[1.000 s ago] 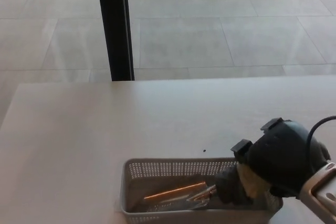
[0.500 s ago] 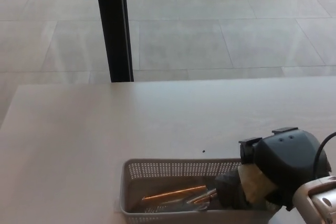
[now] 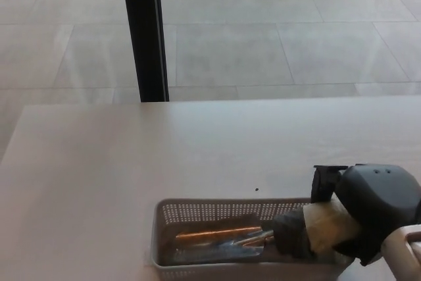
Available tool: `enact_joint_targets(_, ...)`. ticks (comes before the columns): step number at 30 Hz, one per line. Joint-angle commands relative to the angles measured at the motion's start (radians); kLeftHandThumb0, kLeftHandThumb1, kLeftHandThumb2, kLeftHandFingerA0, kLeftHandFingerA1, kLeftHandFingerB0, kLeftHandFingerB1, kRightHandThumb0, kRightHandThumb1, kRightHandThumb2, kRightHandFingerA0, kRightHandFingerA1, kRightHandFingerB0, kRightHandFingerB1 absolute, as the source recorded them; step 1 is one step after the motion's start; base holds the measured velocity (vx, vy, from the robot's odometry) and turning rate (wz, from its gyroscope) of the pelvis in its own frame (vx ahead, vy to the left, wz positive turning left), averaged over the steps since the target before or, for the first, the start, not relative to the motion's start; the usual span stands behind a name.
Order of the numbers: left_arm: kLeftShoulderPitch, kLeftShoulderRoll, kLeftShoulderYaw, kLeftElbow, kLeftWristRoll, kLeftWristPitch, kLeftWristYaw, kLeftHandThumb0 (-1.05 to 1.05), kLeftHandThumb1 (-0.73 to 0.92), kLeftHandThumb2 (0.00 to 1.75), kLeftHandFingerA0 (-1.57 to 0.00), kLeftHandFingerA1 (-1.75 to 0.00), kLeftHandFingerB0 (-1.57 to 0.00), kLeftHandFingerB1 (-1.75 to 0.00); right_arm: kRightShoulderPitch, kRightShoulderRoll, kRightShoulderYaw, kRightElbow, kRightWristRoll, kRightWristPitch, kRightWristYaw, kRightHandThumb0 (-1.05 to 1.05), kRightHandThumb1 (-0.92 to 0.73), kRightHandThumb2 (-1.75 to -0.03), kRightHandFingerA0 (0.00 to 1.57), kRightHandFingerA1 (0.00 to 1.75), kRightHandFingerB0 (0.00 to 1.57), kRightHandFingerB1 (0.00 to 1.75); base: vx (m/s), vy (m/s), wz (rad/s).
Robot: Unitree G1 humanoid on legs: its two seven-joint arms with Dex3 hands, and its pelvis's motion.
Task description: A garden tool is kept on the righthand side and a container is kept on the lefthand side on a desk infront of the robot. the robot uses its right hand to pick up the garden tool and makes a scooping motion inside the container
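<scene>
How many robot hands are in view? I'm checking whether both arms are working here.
1. The right hand is at the lower right, holding the garden tool inside the grey perforated basket. The left hand does not show in the picture.

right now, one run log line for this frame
phase: scooping | right hand: shut on garden tool | tool head: inside container | left hand: not in view | desk: container only

Garden tool (image 3: 227, 241) inside container (image 3: 210, 212)
</scene>
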Motion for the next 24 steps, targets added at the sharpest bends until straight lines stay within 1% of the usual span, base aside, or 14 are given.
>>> enact_joint_targets(1,0.034,0.032,-0.019,-0.003,0.015,-0.021,-0.009,-0.54,0.63,0.59,-0.54,-0.61,-0.59,-0.44,-0.097,0.186,-0.375,-0.134,0.700,0.167,0.006,-0.14,-0.52,-1.22,0.92,1.75,0.77,1.59,0.00,0.000,0.00)
enact_joint_targets(3,0.036,0.031,-0.025,0.007,0.022,-0.024,-0.002,-0.52,0.62,0.59,-0.59,-0.60,-0.57,-0.43,-0.162,0.164,-0.416,-0.147,0.701,0.204,0.014,-0.11,-0.50,-1.23,0.94,1.75,0.80,1.55,0.00,0.000,0.00)
enact_joint_targets(8,0.042,0.028,-0.012,0.010,0.008,-0.016,-0.003,-0.53,0.63,0.59,-0.59,-0.62,-0.54,-0.43,-0.229,0.105,-0.466,-0.103,0.737,0.175,0.026,-0.15,-0.52,-1.20,0.93,1.75,0.79,1.55,0.00,0.000,0.00)
enact_joint_targets(9,0.039,0.029,-0.012,0.016,0.008,-0.007,-0.002,-0.51,0.62,0.59,-0.67,-0.70,-0.57,-0.43,-0.264,0.086,-0.486,-0.090,0.738,0.191,0.031,-0.13,-0.52,-1.20,0.92,1.75,0.79,1.55,0.00,0.000,0.00)
enact_joint_targets(13,0.041,0.029,-0.018,0.023,0.017,-0.009,0.004,-0.50,0.64,0.59,-0.67,-0.63,-0.57,-0.42,-0.319,0.043,-0.514,-0.053,0.738,0.199,0.048,-0.11,-0.49,-1.24,0.92,1.75,0.79,1.54,0.00,0.000,0.00)
enact_joint_targets(14,0.046,0.030,-0.018,0.020,0.017,-0.018,-0.002,-0.51,0.64,0.60,-0.64,-0.60,-0.59,-0.43,-0.337,0.021,-0.519,-0.034,0.731,0.190,0.050,-0.17,-0.48,-1.20,1.23,1.43,1.00,1.28,0.00,0.000,0.00)
enact_joint_targets(15,0.048,0.030,-0.019,0.019,0.017,-0.022,-0.004,-0.51,0.64,0.60,-0.64,-0.60,-0.59,-0.43,-0.344,0.012,-0.523,-0.026,0.728,0.186,0.053,-0.17,-0.48,-1.20,1.23,1.43,1.00,1.28,0.00,0.000,0.00)
enact_joint_targets(16,0.046,0.032,-0.032,0.016,0.031,-0.012,0.013,-0.53,0.65,0.60,-0.66,-0.59,-0.61,-0.42,-0.352,-0.002,-0.529,-0.009,0.727,0.171,0.052,-0.11,-0.45,-1.28,0.92,1.75,0.80,1.56,0.00,0.000,0.00)
enact_joint_targets(17,0.048,0.028,-0.021,0.010,0.016,-0.009,0.007,-0.52,0.63,0.59,-0.60,-0.58,-0.58,-0.43,-0.360,-0.035,-0.529,0.031,0.706,0.141,0.046,-0.12,-0.48,-1.14,0.90,1.75,0.76,1.56,0.00,0.000,0.00)
enact_joint_targets(19,0.051,0.027,-0.015,0.004,0.008,-0.009,-0.001,-0.51,0.64,0.59,-0.62,-0.65,-0.58,-0.44,-0.365,-0.061,-0.532,0.069,0.698,0.109,0.046,-0.10,-0.47,-1.13,0.88,1.75,0.76,1.56,0.00,0.000,0.00)
enact_joint_targets(20,0.054,0.027,-0.013,0.000,0.005,-0.010,-0.003,-0.52,0.63,0.59,-0.61,-0.66,-0.60,-0.45,-0.366,-0.086,-0.525,0.099,0.675,0.090,0.044,-0.20,-0.46,-1.07,1.19,1.37,1.00,1.24,0.00,0.000,0.00)
enact_joint_targets(22,0.060,0.028,-0.010,-0.003,0.001,-0.010,-0.004,-0.52,0.63,0.59,-0.61,-0.66,-0.60,-0.45,-0.366,-0.113,-0.514,0.132,0.641,0.069,0.043,-0.20,-0.46,-1.07,1.19,1.37,1.00,1.24,0.00,0.000,0.00)
enact_joint_targets(23,0.057,0.031,-0.027,0.007,0.022,-0.014,0.008,-0.52,0.66,0.59,-0.64,-0.63,-0.59,-0.43,-0.367,-0.142,-0.510,0.178,0.635,0.023,0.035,-0.13,-0.47,-1.08,0.90,1.75,0.76,1.54,0.00,0.000,0.00)
enact_joint_targets(24,0.057,0.026,-0.006,0.015,0.002,-0.017,0.004,-0.51,0.63,0.60,-0.63,-0.59,-0.58,-0.43,-0.370,-0.190,-0.491,0.226,0.575,0.013,0.024,-0.14,-0.43,-1.13,0.91,1.75,0.79,1.51,0.00,0.000,0.00)
